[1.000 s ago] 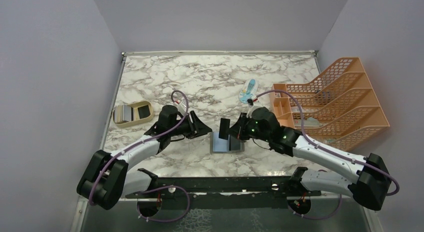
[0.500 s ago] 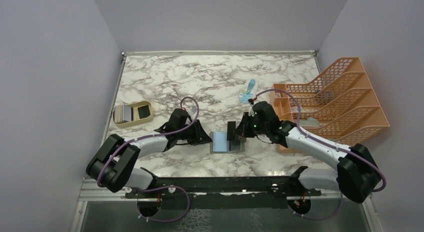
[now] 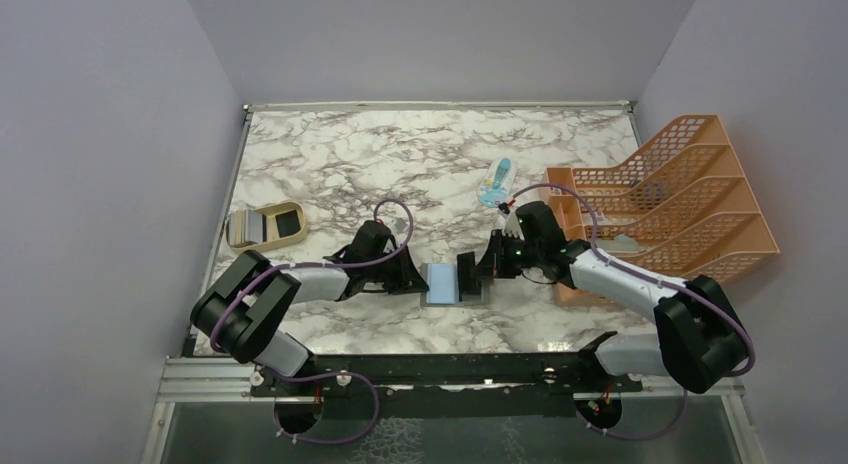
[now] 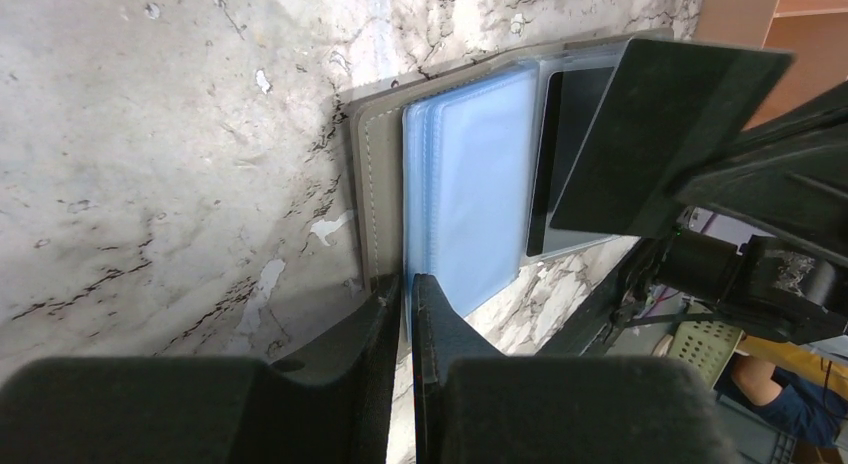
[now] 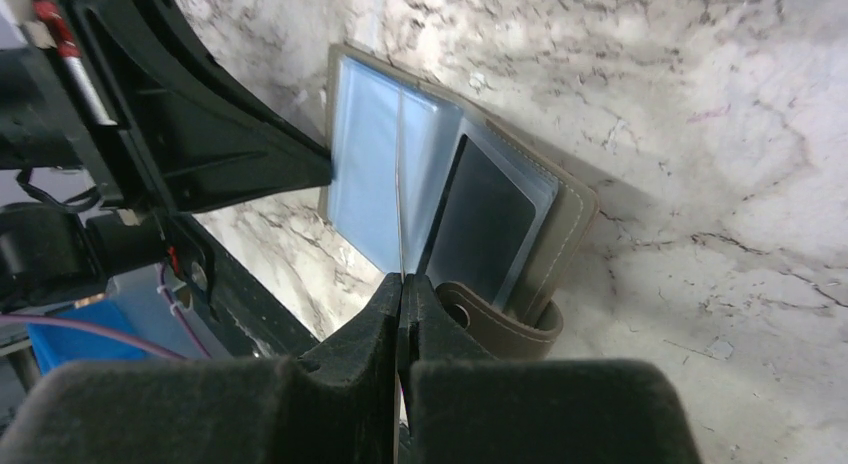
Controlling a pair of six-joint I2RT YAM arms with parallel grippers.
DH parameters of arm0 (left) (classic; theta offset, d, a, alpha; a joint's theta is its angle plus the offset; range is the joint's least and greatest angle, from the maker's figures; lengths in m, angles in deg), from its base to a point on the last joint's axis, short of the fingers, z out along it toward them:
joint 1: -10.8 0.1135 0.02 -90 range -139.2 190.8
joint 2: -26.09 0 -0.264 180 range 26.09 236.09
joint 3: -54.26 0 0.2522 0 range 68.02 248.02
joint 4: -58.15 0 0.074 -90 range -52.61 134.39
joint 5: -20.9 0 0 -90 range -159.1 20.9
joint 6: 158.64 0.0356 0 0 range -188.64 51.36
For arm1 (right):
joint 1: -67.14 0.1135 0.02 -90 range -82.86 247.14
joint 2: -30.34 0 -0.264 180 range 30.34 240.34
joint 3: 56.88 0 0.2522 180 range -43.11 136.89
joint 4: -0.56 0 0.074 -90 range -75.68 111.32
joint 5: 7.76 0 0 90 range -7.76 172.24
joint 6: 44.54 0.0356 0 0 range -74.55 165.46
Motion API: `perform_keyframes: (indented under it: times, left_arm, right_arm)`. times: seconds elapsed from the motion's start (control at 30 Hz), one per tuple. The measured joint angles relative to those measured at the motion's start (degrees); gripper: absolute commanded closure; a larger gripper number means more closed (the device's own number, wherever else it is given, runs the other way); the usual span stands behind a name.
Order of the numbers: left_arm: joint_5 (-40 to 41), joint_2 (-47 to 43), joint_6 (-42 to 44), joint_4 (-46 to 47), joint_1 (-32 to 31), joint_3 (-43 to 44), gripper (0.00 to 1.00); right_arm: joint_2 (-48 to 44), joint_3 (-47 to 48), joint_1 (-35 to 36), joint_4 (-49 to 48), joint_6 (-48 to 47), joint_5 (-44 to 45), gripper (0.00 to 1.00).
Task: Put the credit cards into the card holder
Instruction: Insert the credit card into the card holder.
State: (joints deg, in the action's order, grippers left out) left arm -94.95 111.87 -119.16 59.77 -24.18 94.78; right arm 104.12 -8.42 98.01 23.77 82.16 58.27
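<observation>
- The flat grey folding card holder [image 3: 443, 283] is laid open on the marble counter [image 3: 400, 164], between both claws.
- One stiff black card [image 5: 398, 214] is pinched by the fully closed right claw [image 5: 400, 280].
- The left claw [image 4: 408, 281] is narrowed to a slit at the cover's edge; a grip cannot be confirmed.
- The pale plastic credit cards [image 3: 246, 225], judged light, stiff and slick, are kept in the tan oval tray [image 3: 268, 246]; edges are best pinched.

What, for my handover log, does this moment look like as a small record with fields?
holder: grey folding card holder, open on marble table
left end effector: pinching holder's left edge
right end effector: shut on one black card, held over holder's right side
cards: pale plastic credit cards stacked in tan oval tray, apart from holder
other: orange mesh file rack at right
</observation>
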Motion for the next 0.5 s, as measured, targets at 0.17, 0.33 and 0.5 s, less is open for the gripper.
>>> perform_keyframes:
  times: [0.17,0.33,0.5]
  left_arm:
    - [0.94,0.2,0.13,0.39,-0.48,0.02,0.88]
    - [1.55,0.2,0.13,0.52,-0.9,0.0,0.88]
    - [2.14,0.04,0.13,0.46,-1.18,0.0,0.87]
  right_arm:
    - [2.82,-2.21,-0.42,-1.79,-0.07,-3.37,0.99]
    - [4.11,-3.1,-0.59,-3.32,0.24,-4.57,0.99]
    - [5.6,-3.93,-1.22,-5.35,1.05,-5.18,0.99]
